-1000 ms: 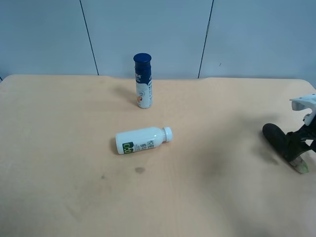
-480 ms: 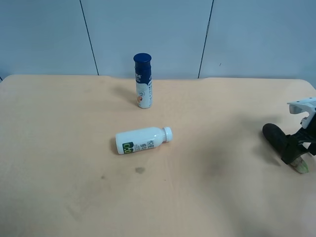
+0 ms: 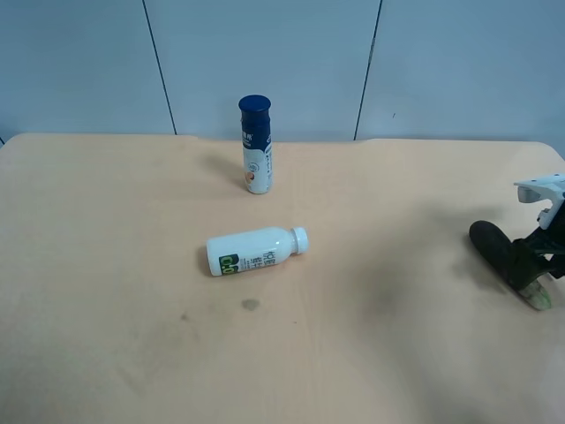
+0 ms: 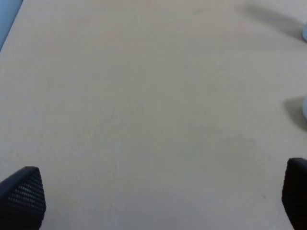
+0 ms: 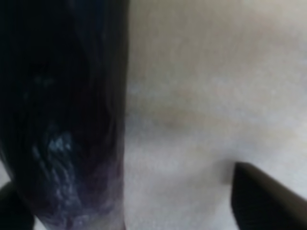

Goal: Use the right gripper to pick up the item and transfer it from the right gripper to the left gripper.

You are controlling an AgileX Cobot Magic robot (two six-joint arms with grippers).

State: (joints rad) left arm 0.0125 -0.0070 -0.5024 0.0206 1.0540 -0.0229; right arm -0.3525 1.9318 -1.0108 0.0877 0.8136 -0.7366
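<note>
Our left pincer [image 4: 158, 199] hangs spread wide over the desk [image 3: 106, 265]. A white bottle [image 3: 256, 251] lies mid-desk, a blue-capped bottle [image 3: 256, 146] upright behind. Near the high view's right edge we see the eggplant [image 3: 496, 250], our right pincer [image 3: 530, 265] straddling it, unclenched.

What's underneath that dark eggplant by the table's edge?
Only the tan table: the eggplant lies on it. The right gripper straddles its pale end, hiding the tabletop just there.

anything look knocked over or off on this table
The white bottle lies on its side mid-table, while the blue-capped bottle behind it stands upright. A small dark stain marks the table just in front of the lying bottle.
</note>
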